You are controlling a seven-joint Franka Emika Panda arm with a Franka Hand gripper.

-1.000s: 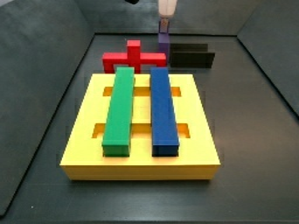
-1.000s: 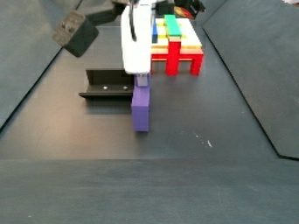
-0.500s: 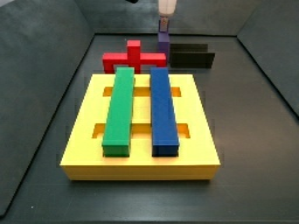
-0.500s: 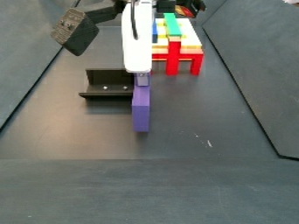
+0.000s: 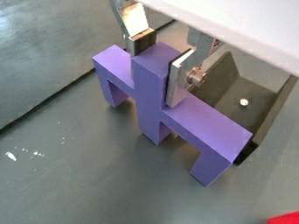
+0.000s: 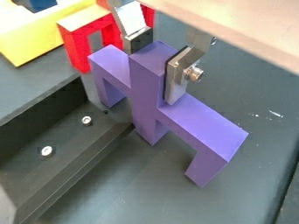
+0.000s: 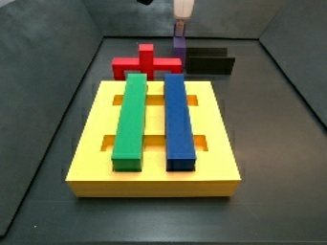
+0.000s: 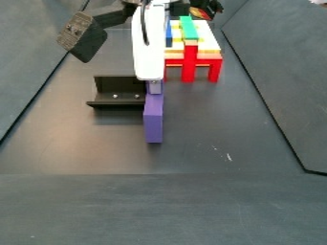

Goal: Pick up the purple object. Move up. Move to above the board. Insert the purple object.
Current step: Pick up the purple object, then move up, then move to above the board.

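The purple object (image 5: 176, 118) is a block with a long central bar and cross arms. It rests on the dark floor beside the fixture, as a side view (image 8: 153, 120) shows, and appears far back in a side view (image 7: 179, 46). My gripper (image 5: 159, 70) comes down from above and straddles the central bar. Both silver fingers sit against its two sides, also in a wrist view (image 6: 156, 68). The yellow board (image 7: 90, 144) lies apart from it, with a green bar (image 7: 130, 115) and a blue bar (image 7: 179, 115) across its slots.
A red cross-shaped piece (image 7: 144, 65) stands between the board and the purple object, close to the gripper (image 6: 87, 39). The dark fixture (image 8: 118, 94) stands right next to the purple object (image 6: 59, 166). Sloping grey walls close in the floor on both sides.
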